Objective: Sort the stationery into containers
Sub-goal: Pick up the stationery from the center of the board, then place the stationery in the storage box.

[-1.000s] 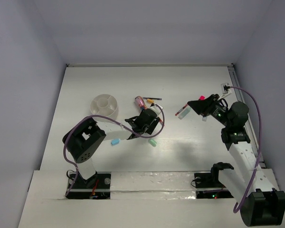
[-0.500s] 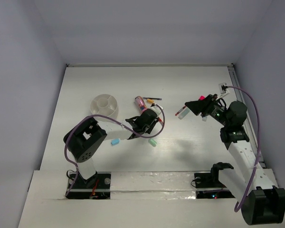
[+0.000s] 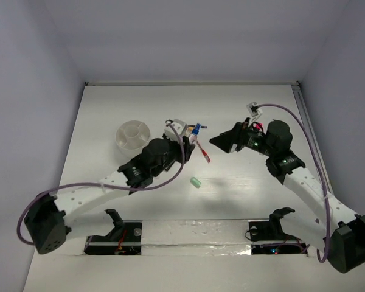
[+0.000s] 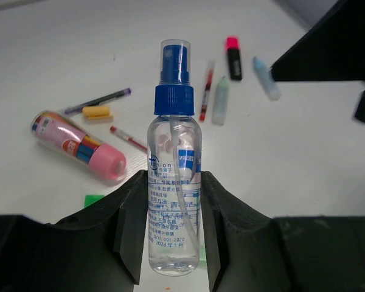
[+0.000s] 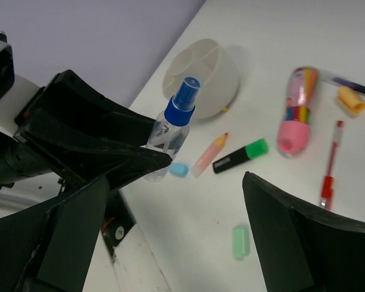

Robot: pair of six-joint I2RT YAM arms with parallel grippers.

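Note:
My left gripper is shut on a clear spray bottle with a blue cap, held upright above the table. In the top view this gripper hangs right of the white cup. Opposite it, my right gripper is open and holds nothing. Between its wide fingers lie a mint eraser, a light-blue eraser, an orange marker and a green marker. A pink-capped marker and a blue-white one lie farther right.
A pink-capped tube of coloured sticks lies near a red pen, an orange cap and a dark pen. The white cup has inner compartments. Walls close the table at the back and sides.
My left arm has stretched out and risen with the spray bottle in its jaws. My right gripper has swung left towards the middle and opened wide.

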